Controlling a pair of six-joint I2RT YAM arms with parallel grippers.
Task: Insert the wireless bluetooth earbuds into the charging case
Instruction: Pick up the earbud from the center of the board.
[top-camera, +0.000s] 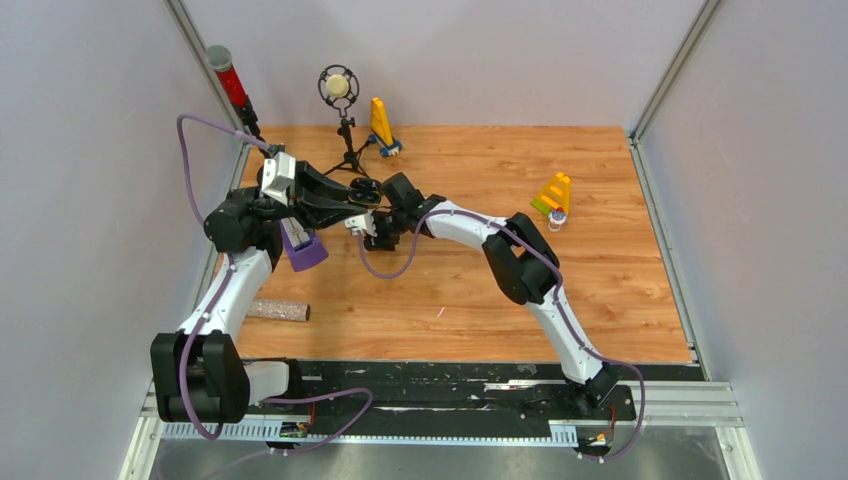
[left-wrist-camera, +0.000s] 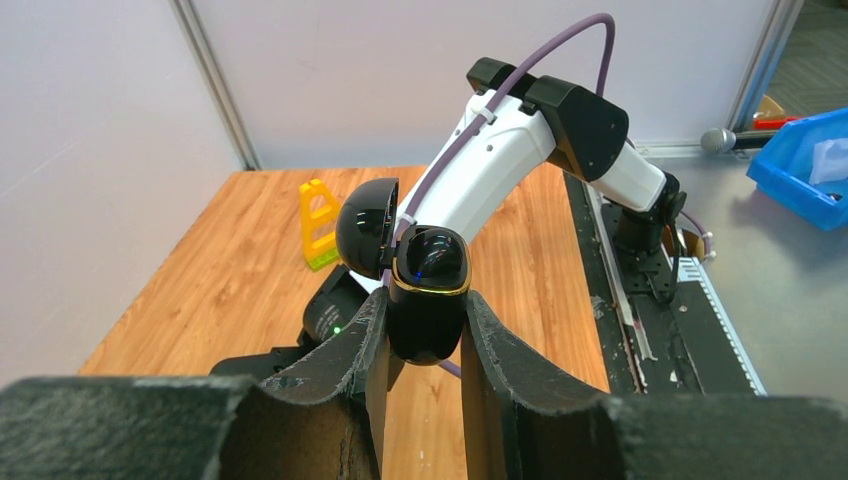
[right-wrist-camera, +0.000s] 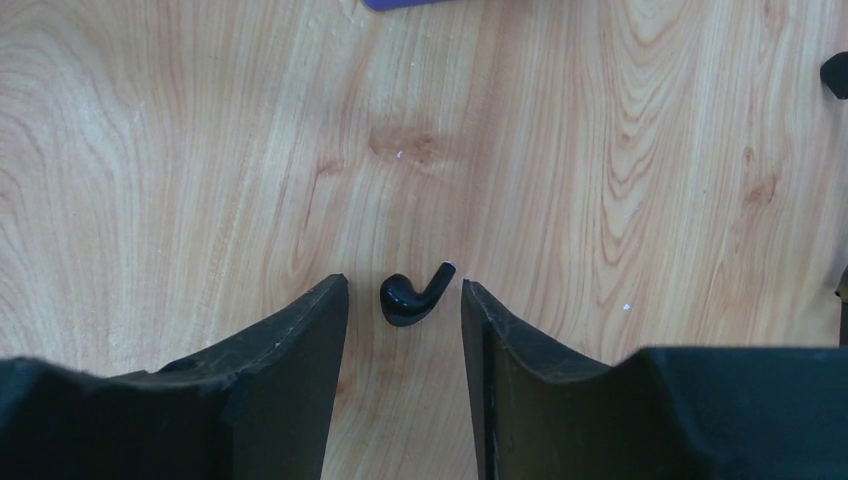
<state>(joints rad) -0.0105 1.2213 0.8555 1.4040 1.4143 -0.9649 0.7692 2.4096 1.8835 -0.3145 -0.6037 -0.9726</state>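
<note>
My left gripper (left-wrist-camera: 425, 300) is shut on the black charging case (left-wrist-camera: 430, 262), holding it off the table with its lid (left-wrist-camera: 365, 225) flipped open. In the top view the left gripper (top-camera: 362, 193) sits at the back left, right beside my right gripper (top-camera: 379, 238). One black stemmed earbud (right-wrist-camera: 408, 297) lies on the wood, stem pointing up and to the right. My right gripper (right-wrist-camera: 404, 284) is low over the earbud and open, one fingertip on each side. A small gap shows at both sides. No other earbuds are in view.
A purple object (top-camera: 303, 250) lies just left of the grippers. Yellow toy blocks (top-camera: 382, 124) (top-camera: 555, 192), a tripod microphone (top-camera: 339, 88) and a red-topped mic (top-camera: 228, 76) stand at the back. A brown bar (top-camera: 278, 310) lies near the left arm.
</note>
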